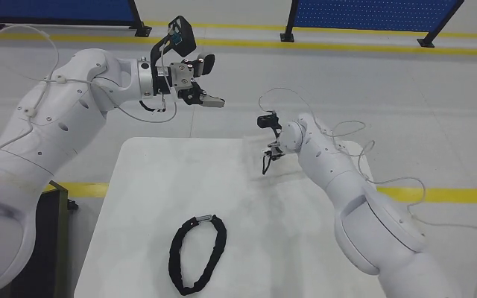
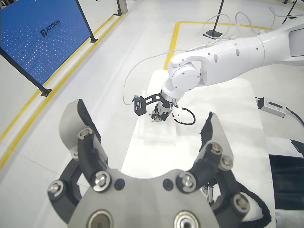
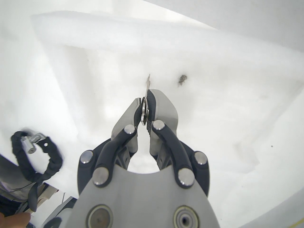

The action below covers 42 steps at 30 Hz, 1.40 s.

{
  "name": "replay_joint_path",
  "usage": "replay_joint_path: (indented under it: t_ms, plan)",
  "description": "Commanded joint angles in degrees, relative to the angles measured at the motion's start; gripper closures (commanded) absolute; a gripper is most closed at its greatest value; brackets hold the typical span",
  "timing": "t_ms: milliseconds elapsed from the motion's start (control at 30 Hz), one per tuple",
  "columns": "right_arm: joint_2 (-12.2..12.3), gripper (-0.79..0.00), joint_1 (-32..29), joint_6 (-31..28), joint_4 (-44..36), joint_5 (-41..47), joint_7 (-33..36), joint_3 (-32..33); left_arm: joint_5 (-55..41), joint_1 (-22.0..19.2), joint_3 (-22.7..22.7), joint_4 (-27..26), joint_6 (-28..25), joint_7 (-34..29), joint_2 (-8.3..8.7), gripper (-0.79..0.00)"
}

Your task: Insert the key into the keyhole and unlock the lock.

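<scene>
Right gripper (image 3: 144,98) pinches the key (image 3: 148,83), blade jutting past its tips over the table (image 1: 149,186). Left gripper (image 1: 210,82) gapes empty. The lock (image 1: 195,253) lies well apart from both.

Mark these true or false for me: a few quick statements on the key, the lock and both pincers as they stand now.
1. The right pincer is shut on the key. True.
2. The chain lock lies on the table. True.
3. The left pincer grips the chain lock. False: it is open and empty, away from the chain lock.
4. The key sits in the keyhole. False: the right pincer holds it well apart from the chain lock.
</scene>
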Motion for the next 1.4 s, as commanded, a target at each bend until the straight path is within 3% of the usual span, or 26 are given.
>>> replay_joint_path:
  t_ms: [0, 367, 733, 1133, 1367]
  plan:
    - [-0.3, 0.0, -0.3, 0.8, -0.8, -1.4, 0.8, -0.6, 0.0, 0.0, 0.0, 0.0, 0.0, 0.0, 0.0, -0.785]
    - [-1.5, 0.0, -1.2, 2.8, -1.5, -4.9, 2.3, -1.9, 0.0, 0.0, 0.0, 0.0, 0.0, 0.0, 0.0, -0.785]
    - [-0.3, 0.0, 0.5, -6.0, -2.1, -3.1, 1.6, 0.6, 0.0, 0.0, 0.0, 0.0, 0.0, 0.0, 0.0, -0.785]
    - [4.6, 0.0, -1.2, -24.7, -10.9, 2.9, 5.1, 6.7, 0.0, 0.0, 0.0, 0.0, 0.0, 0.0, 0.0, -0.785]
    - [10.1, 0.0, -7.2, -30.2, -26.3, 6.5, 11.4, 13.6, 0.0, 0.0, 0.0, 0.0, 0.0, 0.0, 0.0, -0.785]
